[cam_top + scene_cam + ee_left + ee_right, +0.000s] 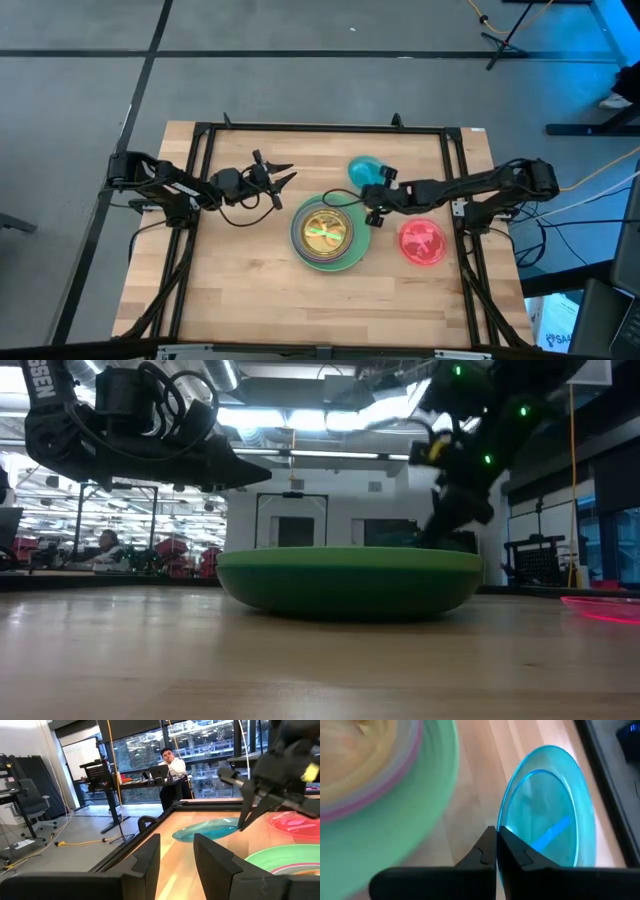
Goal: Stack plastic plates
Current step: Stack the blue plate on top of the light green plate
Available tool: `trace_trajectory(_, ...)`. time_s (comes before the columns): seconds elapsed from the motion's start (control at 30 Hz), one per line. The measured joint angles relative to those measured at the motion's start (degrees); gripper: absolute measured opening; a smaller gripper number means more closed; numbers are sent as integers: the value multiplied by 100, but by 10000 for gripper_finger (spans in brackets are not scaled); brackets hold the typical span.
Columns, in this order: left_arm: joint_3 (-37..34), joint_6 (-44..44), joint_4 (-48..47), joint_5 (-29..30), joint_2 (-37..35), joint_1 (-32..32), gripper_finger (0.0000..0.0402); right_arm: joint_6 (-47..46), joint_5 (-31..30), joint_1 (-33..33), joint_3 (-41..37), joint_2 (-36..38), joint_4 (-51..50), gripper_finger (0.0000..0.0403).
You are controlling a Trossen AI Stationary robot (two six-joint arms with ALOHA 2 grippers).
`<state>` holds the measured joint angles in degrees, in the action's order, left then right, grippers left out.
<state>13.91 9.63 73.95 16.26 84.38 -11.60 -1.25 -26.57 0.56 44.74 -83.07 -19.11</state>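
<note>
Pale wooden surface [250,280] inside a black metal frame [320,128], grey floor around it; beyond the surface, an open workshop with desks and a seated person [172,767] at a laptop.

Progress, judged from layout: most plates are already nested in one stack [330,234] near the middle of the surface. Its base is a large round green plastic plate [350,582], with a magenta rim showing inside and a translucent yellow plate on top. Two plates are still outside the stack: a small translucent teal plastic plate [364,170] and a small translucent red-pink plastic plate [423,241]. So the job looks well past halfway, with two small plates left to add.

Positions relative to the stack:
- Teal plate: just beyond the stack's far-right edge, apart from it.
- Red-pink plate: to the stack's right, near it, not touching.
- Right hand [496,851]: between stack and teal plate, at the teal plate's near rim. Fingers pressed together; the wrist view shows the tips at the rim, but I cannot tell whether the rim is pinched between them.
- Left hand [284,177]: off the stack's far-left side, raised above the surface, fingers spread, holding nothing.
</note>
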Motion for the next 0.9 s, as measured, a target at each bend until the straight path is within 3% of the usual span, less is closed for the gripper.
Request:
trace_trajectory(0.27,0,0,-8,71,0,0,112,677,198,649,538,4,435,1)
trace_trajectory(0.53,0,2,-17,76,0,0,112,1094,1692,1055,554,-139,1480,1)
trace_trajectory(0.77,0,2,-19,78,0,0,112,796,2590,1069,559,-446,1771,1)
trace_trajectory(0.9,0,3,-21,78,0,0,112,594,2811,1069,559,-621,1956,1)
